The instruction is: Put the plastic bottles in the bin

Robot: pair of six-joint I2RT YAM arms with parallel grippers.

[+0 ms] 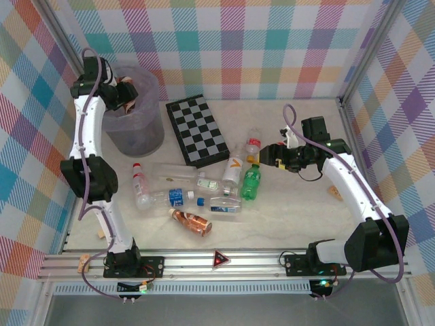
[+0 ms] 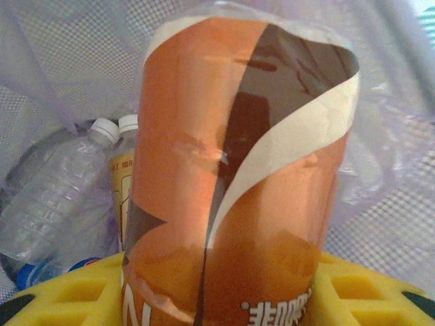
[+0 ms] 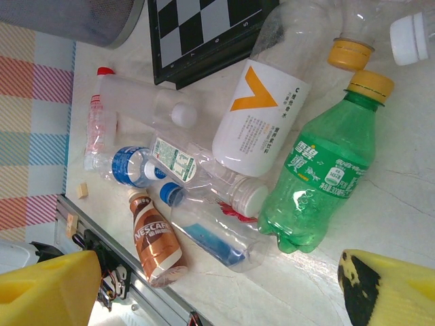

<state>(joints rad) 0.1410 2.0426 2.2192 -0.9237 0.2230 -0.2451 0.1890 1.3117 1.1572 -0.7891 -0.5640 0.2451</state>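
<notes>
The brown-orange bottle (image 2: 238,176) is clenched in the left jaws, its lower body seated between the yellow pads (image 2: 68,293). It is held over the mouth of the bin (image 1: 139,132), at the far left of the surface (image 1: 292,217). Behind it the lilac bag (image 2: 380,149) lines the mesh wall. At least three bottles already lie down inside the bin, among them a ribbed clear bottle (image 2: 47,197) and, beside it, a yellow-labelled bottle (image 2: 124,178), both with white caps.

The other bottles lie in a loose cluster on the surface, in front of the chequered board (image 1: 197,129):
- The green bottle (image 3: 319,176) lies alongside the white bottle (image 3: 262,115), which bears an orange mark.
- A blue-labelled bottle (image 3: 211,234) lies below them, touching the green one's base.
- The Nescafe bottle (image 3: 155,241) is nearest the rail (its brown label is plainly legible).
- A red-capped bottle (image 3: 102,122) lies at the left end of the cluster.

The right jaws hang released above the surface, just right of the green bottle, with their yellow pads (image 3: 41,288) spread wide and nothing between them.
</notes>
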